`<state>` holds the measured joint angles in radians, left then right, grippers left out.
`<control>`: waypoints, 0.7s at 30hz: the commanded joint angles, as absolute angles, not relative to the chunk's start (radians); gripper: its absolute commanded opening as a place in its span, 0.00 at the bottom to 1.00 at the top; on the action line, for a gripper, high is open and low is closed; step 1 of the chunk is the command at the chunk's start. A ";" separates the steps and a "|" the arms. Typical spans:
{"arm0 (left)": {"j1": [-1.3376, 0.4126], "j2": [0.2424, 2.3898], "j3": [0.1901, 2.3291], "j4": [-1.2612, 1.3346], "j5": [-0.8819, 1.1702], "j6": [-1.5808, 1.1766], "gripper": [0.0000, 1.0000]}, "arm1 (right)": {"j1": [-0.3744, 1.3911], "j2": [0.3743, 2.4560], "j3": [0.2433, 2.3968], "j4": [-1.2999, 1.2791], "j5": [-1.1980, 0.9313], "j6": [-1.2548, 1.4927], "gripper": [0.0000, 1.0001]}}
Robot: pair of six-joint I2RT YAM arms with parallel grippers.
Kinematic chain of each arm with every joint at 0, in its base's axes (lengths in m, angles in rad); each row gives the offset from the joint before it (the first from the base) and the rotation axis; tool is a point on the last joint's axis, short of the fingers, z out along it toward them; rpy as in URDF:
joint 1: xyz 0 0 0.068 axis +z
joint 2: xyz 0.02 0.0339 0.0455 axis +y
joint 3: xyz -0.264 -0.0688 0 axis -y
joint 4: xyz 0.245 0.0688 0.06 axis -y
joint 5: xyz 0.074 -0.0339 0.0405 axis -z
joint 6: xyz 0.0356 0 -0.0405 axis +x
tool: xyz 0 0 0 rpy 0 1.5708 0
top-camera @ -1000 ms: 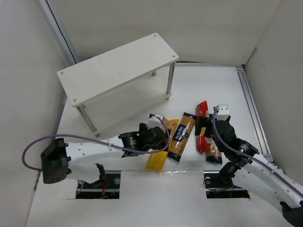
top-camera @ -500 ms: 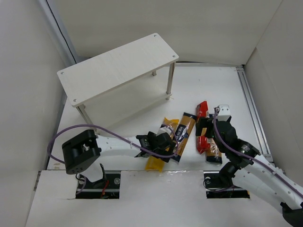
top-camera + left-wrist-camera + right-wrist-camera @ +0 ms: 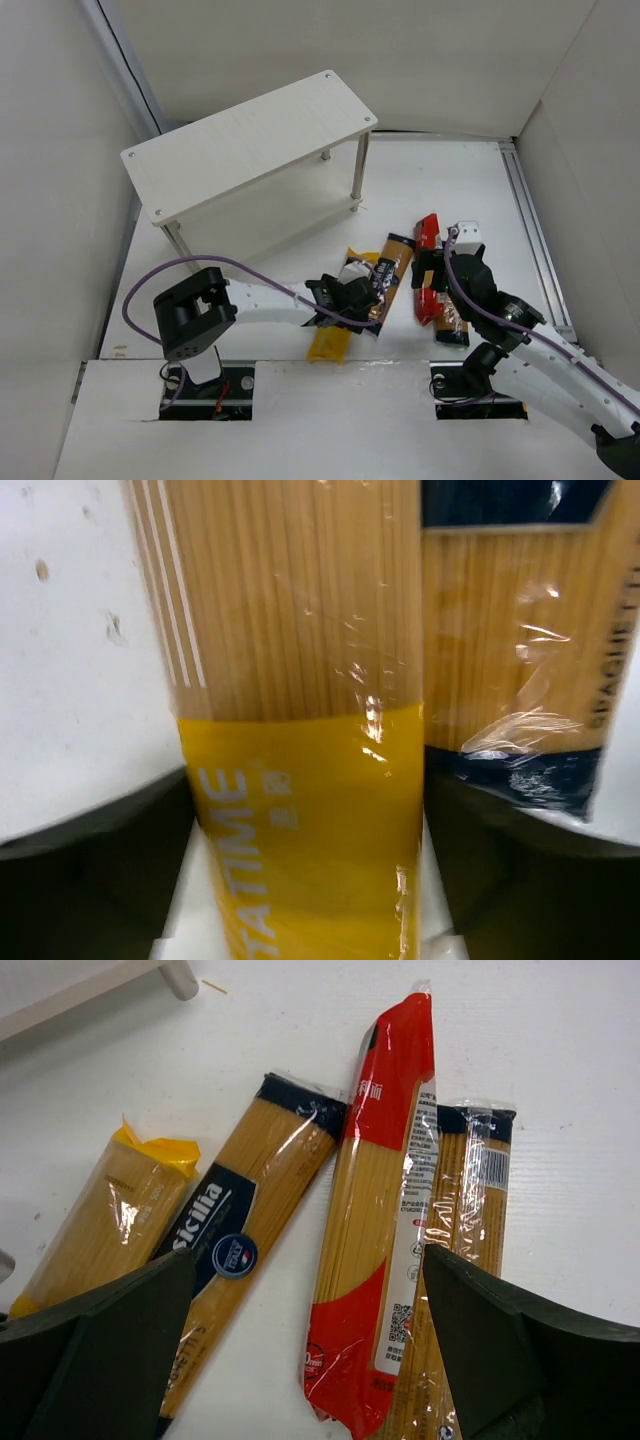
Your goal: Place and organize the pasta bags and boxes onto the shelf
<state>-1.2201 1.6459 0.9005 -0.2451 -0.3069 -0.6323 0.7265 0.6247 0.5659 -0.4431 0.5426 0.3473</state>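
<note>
The shelf [image 3: 250,140] stands empty at the far left. All the pasta packs lie on the table in front of it. My left gripper [image 3: 352,296] is open and low over the yellow pack [image 3: 328,342], its fingers astride the pack [image 3: 300,810]. The golden-brown pack with the dark label [image 3: 392,268] lies beside it on the right [image 3: 510,630]. My right gripper [image 3: 433,276] is open and empty above the red-ended clear bag [image 3: 385,1210], with the orange-brown pack [image 3: 480,1200] beside that bag on the right. The right wrist view also shows the labelled pack [image 3: 250,1220] and the yellow pack [image 3: 105,1225].
A thin shelf leg [image 3: 180,975] stands just beyond the packs. White walls close in the table on the left, back and right. A metal rail [image 3: 530,230] runs along the right edge.
My left gripper has come down over the yellow pack. The packs and my right arm have barely moved.
</note>
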 commanded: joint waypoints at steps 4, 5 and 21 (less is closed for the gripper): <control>-1.115 1.720 0.850 -0.264 -0.282 -0.673 0.42 | 0.726 0.623 0.584 -0.411 0.543 0.347 1.00; -1.115 1.683 0.829 -0.264 -0.282 -0.673 0.37 | 0.726 0.614 0.584 -0.411 0.543 0.347 1.00; -1.115 1.103 0.758 -0.350 -0.313 -0.723 0.00 | 0.716 0.641 0.575 -0.358 0.513 0.347 1.00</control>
<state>-1.1168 1.2121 0.7273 -0.4446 -0.2886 -0.7265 0.7254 0.6357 0.5659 -0.4324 0.5396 0.3470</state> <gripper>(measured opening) 0.283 0.999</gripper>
